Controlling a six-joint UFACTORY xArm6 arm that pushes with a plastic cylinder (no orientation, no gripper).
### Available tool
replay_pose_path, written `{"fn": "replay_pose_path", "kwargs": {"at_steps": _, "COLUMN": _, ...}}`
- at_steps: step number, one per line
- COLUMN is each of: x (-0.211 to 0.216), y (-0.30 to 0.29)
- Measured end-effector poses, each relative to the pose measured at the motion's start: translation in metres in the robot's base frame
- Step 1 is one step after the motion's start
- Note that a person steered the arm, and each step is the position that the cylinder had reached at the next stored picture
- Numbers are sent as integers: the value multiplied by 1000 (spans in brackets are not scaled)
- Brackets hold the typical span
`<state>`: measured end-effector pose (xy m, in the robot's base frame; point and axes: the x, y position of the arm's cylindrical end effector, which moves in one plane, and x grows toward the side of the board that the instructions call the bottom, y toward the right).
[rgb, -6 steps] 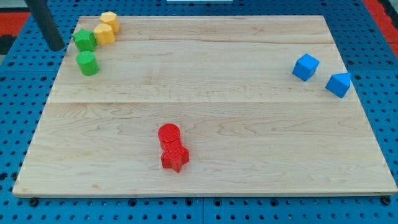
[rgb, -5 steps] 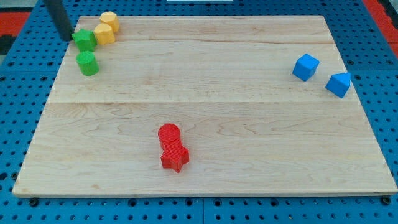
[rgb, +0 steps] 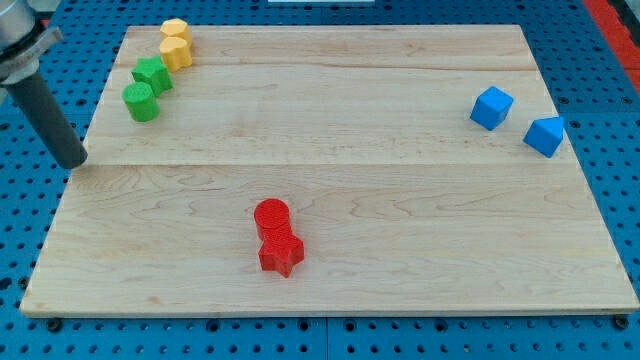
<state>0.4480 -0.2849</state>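
Observation:
My tip rests at the left edge of the wooden board, touching no block. Nearest to it, up and to the right, is a green cylinder, which touches a green star-shaped block just above it. Beyond those, at the board's top left corner, a yellow block sits against a second yellow block. A red cylinder and a red star-shaped block stand together at the bottom centre. Two blue blocks lie at the right: a cube and an angular one.
The board lies on a blue pegboard full of holes. The rod's dark shaft runs up to a grey mount at the view's top left corner.
My tip has swung from beside the green star block down the board's left edge. The green star block now sits lower right, against the green cylinder; the lower yellow block shifted slightly right.

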Motion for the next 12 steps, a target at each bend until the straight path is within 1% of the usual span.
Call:
{"fn": "replay_pose_path", "kwargs": {"at_steps": 1, "x": 0, "y": -3}}
{"fn": "replay_pose_path", "kwargs": {"at_steps": 2, "x": 82, "y": 40}}
{"fn": "replay_pose_path", "kwargs": {"at_steps": 3, "x": 158, "y": 110}}
{"fn": "replay_pose_path", "kwargs": {"at_steps": 4, "x": 164, "y": 156}}
{"fn": "replay_pose_path", "kwargs": {"at_steps": 5, "x": 114, "y": 253}}
{"fn": "replay_pose_path", "kwargs": {"at_steps": 6, "x": 77, "y": 282}}
{"fn": "replay_pose_path", "kwargs": {"at_steps": 7, "x": 36, "y": 247}}
{"fn": "replay_pose_path", "kwargs": {"at_steps": 8, "x": 29, "y": 245}}
{"fn": "replay_pose_path", "kwargs": {"at_steps": 9, "x": 59, "y": 292}}
{"fn": "replay_pose_path", "kwargs": {"at_steps": 10, "x": 71, "y": 203}}
{"fn": "replay_pose_path", "kwargs": {"at_steps": 11, "x": 34, "y": 155}}
{"fn": "replay_pose_path", "kwargs": {"at_steps": 12, "x": 69, "y": 185}}
